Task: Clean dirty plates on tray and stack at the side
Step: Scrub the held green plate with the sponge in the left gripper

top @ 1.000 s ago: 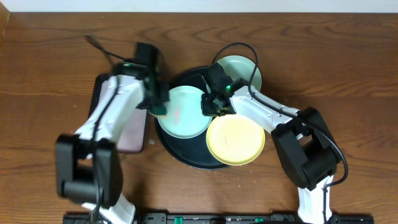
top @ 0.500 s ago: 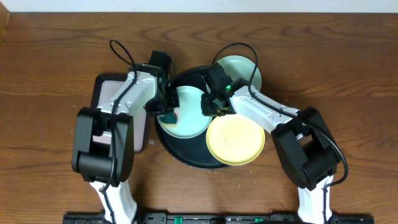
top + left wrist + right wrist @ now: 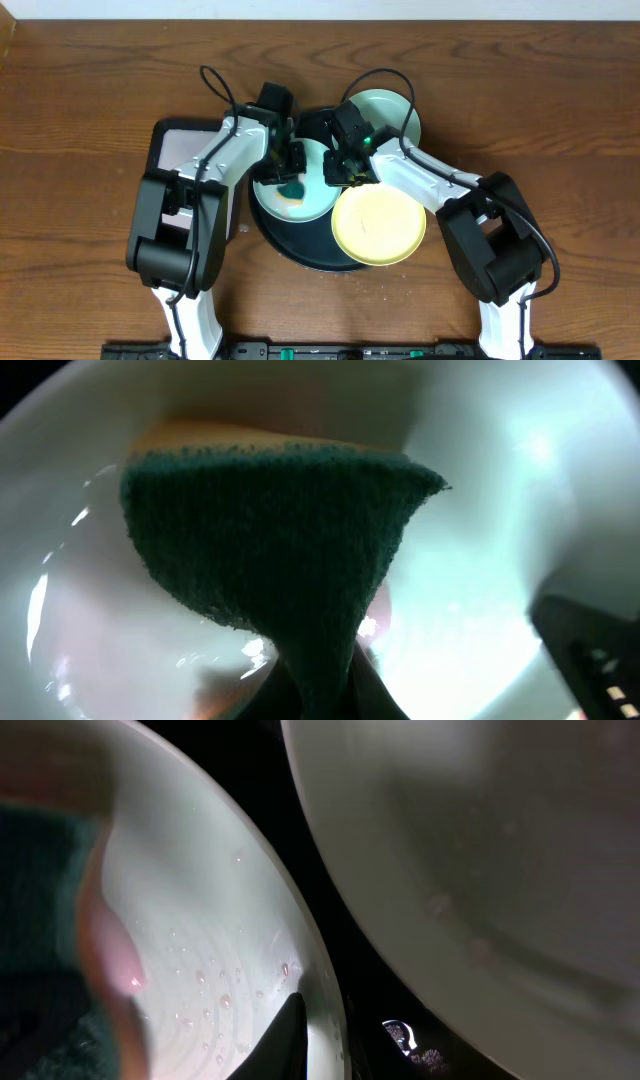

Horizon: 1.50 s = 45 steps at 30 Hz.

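Note:
A pale mint-blue plate (image 3: 303,206) lies on the left of the round black tray (image 3: 300,250). My left gripper (image 3: 289,176) is shut on a dark green sponge (image 3: 291,189) with a yellow backing and presses it on that plate; the left wrist view shows the sponge (image 3: 270,540) on the wet plate (image 3: 500,560). My right gripper (image 3: 338,172) is slightly open around the plate's right rim (image 3: 320,970), one finger (image 3: 285,1040) lying inside it. A pale yellow plate (image 3: 378,225) overlaps the tray's front right. A second mint-blue plate (image 3: 385,108) sits at the back right.
A rectangular black-rimmed tray (image 3: 157,160) with a pale pink inside lies left of the round tray, under my left arm. Bare wooden table (image 3: 80,120) spreads to the far left and far right. The yellow plate (image 3: 480,850) lies close beside my right gripper.
My left gripper has moved right with the sponge, from the mint plate's left edge to near its middle. My right gripper and the plates have stayed in place.

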{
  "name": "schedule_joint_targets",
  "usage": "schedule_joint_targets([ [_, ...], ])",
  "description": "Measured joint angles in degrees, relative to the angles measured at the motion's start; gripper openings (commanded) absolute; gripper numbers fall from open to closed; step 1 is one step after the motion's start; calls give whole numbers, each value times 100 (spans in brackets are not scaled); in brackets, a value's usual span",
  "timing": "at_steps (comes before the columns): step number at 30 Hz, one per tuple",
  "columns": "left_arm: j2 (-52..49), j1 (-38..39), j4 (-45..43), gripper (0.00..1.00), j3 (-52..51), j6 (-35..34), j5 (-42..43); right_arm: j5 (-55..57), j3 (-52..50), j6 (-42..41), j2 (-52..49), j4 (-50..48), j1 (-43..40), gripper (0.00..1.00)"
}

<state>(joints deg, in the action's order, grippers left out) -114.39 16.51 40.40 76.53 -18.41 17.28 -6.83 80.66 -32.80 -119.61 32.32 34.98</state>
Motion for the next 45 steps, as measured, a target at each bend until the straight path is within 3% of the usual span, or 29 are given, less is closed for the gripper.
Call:
schedule_joint_targets([
  [7,-28,-28,-378,8,-2,-98,-221,15,0,0,0,0,0,13],
  [16,-26,-20,542,7,122,-459,-970,0,0,37,-2,-44,2,13],
  [23,-26,155,968,8,107,-273,-542,20,0,39,-2,-44,2,13],
  [32,-26,260,319,7,31,-162,-155,87,2,42,-2,-4,-2,13],
  [37,-26,151,142,7,48,-474,-374,111,7,42,-2,-4,-2,13],
  [45,83,55,651,7,96,-861,-1327,107,7,39,-2,-4,-2,13],
])
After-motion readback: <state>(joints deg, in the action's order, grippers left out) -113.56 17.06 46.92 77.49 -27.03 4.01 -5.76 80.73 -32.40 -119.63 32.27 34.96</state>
